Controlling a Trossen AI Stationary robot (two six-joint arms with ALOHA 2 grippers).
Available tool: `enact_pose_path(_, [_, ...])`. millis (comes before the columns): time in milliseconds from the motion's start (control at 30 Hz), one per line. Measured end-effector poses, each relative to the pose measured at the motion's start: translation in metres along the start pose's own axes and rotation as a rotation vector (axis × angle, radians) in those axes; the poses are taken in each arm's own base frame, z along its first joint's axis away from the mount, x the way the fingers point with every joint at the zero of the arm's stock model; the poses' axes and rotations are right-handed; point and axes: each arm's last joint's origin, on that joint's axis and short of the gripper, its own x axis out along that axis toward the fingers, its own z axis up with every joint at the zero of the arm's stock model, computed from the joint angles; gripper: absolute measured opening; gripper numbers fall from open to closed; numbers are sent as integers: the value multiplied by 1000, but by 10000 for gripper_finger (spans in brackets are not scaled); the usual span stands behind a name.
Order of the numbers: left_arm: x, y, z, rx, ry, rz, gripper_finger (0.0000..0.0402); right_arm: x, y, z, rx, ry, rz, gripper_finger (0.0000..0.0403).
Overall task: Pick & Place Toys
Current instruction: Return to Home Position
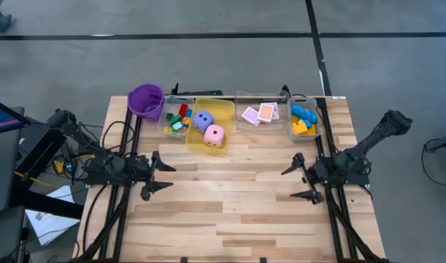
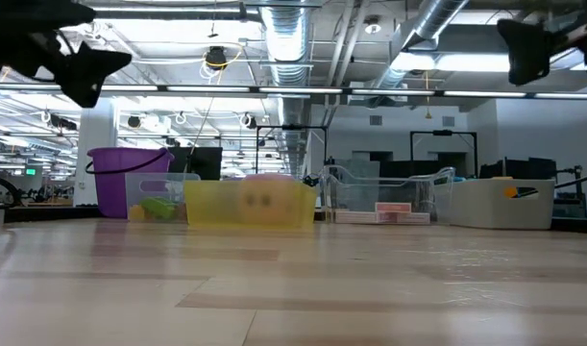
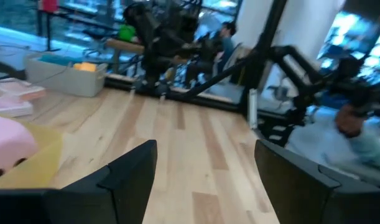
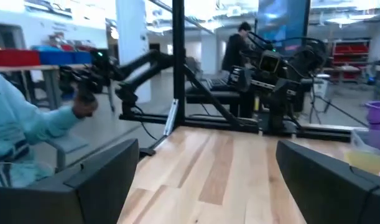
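Left pincer [image 1: 163, 177]: released, empty, over the left side of the tabletop [image 1: 230, 212].
Right pincer [image 1: 290, 183]: released, empty, over the right side.
Toys: dice [image 1: 209, 128], cards [image 1: 259, 113] and bricks [image 1: 177, 120] lie in bins [image 1: 260, 94] along the far edge.

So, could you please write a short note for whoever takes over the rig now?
Left gripper: open, empty, above the left side of the table. Right gripper: open, empty, above its right side.
Purple die and pink die: in the yellow bin. Mixed bricks: left clear bin. Playing cards: middle clear bin. Blue and yellow bricks: right-end bin.
Done: no toy seen loose on the table. Left: parking the arms.
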Motion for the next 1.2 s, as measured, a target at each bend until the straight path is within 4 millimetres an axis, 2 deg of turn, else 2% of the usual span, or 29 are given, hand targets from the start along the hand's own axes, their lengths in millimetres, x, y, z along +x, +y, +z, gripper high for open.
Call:
enact_pose_path(133, [-5, 4, -8, -17, -16, -41, 264, -1, -8, -7, 54, 17, 14, 373])
enact_pose_path(300, [-8, 4, -6, -23, -16, -80, 264, 1, -14, -8, 68, 27, 71, 373])
enact_pose_path(500, [-11, 5, -7, -20, 4, -139, 264, 2, -26, -11, 139, 68, 62, 373])
enact_pose_path(800, [-20, 16, -2, -23, -33, -90, 264, 0, -45, -12, 152, 83, 57, 373])
enact_pose_path(1033, [-24, 27, 0, -1, -60, -30, 264, -3, -59, -14, 161, 97, -28, 373])
enact_pose_path(1200, [-24, 29, 1, -1, -66, -30, 264, -4, -65, -10, 186, 127, -1, 373])
